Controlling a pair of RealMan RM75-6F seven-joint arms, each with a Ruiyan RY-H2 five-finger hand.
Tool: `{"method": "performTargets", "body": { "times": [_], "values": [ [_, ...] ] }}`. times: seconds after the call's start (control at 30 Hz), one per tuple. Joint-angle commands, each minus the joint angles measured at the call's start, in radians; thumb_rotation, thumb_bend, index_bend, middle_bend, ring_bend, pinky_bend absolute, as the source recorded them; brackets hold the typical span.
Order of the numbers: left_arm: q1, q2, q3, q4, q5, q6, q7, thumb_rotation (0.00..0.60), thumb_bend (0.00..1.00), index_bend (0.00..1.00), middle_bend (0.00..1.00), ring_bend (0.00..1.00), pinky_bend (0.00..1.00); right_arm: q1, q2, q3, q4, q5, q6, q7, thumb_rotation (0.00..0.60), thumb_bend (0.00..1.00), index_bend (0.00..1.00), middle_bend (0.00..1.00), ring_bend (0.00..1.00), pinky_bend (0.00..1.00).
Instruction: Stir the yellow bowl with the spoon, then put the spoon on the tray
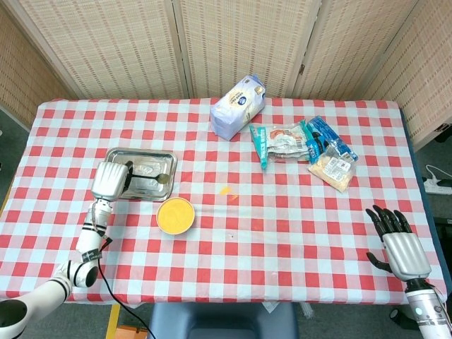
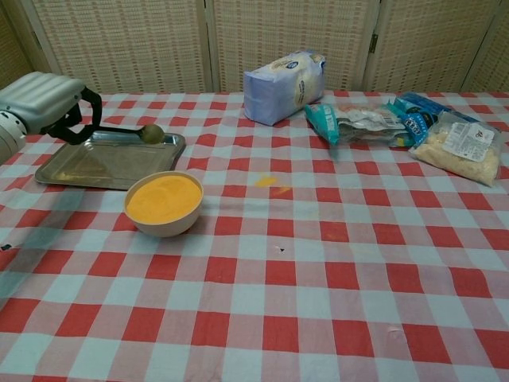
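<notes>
Spoon point(image 2: 143, 133) over tray point(image 2: 95, 169), pinched in left hand point(image 2: 44, 103) fingers; release pending. Yellow bowl point(image 2: 164, 204) nearby. Right hand point(image 1: 402, 247) empty, fingers spread.

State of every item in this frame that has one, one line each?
Left hand: holds the spoon.
Dark metal spoon: over the tray, contact unclear.
Rectangular steel tray: flat on the table.
Yellow bowl: upright, filled with yellow contents.
Right hand: open, holding nothing.
White flour bag: lying on its side.
</notes>
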Motion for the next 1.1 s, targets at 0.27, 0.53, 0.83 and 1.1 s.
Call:
{"method": "performTargets", "body": {
  "times": [0.27,0.53,0.83,1.1],
  "values": [
    [-0.104,-0.134,-0.004,0.325,-0.023,-0.148,-0.134,0.600,0.60,0.95,1.00,1.00,1.00,-0.001,-0.010,0.004,0.007,0.018,0.001,-0.023,0.600,0.17,0.00,0.00,0.00,0.00],
    [-0.129,-0.171,0.003,0.425,-0.027,-0.233,-0.220,0.600,0.55,0.72,1.00,1.00,1.00,-0.002,-0.012,0.007,0.009,0.025,0.004,-0.031,0.600,0.17,0.00,0.00,0.00,0.00],
    [-0.133,-0.166,0.002,0.427,-0.036,-0.267,-0.262,0.600,0.47,0.06,1.00,1.00,1.00,0.000,-0.014,0.006,0.008,0.029,0.000,-0.035,0.600,0.17,0.00,0.00,0.00,0.00],
    [-0.130,-0.122,0.006,0.370,-0.036,-0.287,-0.276,0.600,0.39,0.00,1.00,1.00,1.00,-0.001,-0.013,0.005,0.005,0.027,0.003,-0.038,0.600,0.17,0.00,0.00,0.00,0.00]
  ]
}}
